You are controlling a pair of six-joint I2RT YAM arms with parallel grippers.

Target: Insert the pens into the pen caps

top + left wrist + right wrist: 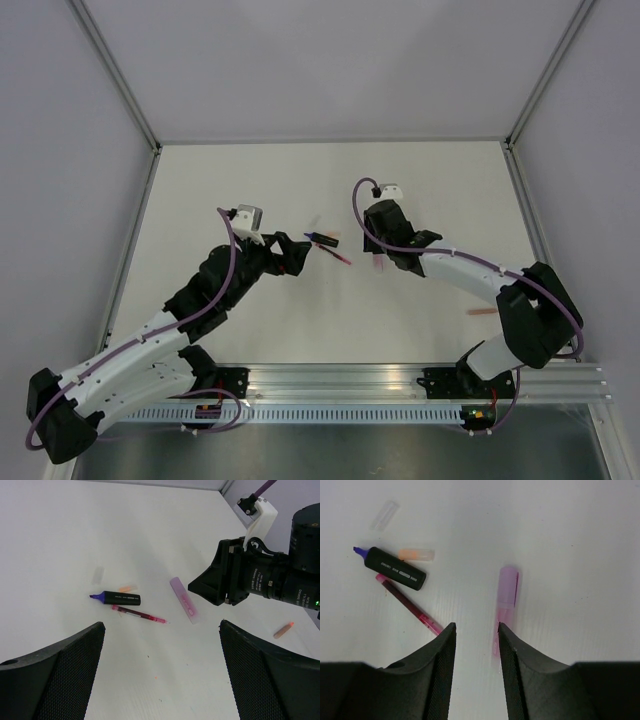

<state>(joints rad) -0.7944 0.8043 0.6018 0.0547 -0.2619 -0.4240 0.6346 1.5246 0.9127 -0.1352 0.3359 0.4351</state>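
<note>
Looked down on a white counter [300,190] fenced by pale walls [330,60] and aluminium posts [120,75]. Found left pincer [162,627] spread fully wide, gripping nothing, just left of the pens. Saw dark navy pen [120,598] lying uncapped, pink-red pen [140,614] just beside it, a small orange cap [128,588] and a clear cap [98,574] near. Further right, noted light purple cap [507,587], pink at one end, flat on the counter. Found right pincer [476,627] partly apart and empty, one fingertip [507,640] just beside that cap's pink end; could not tell whether touching.
</note>
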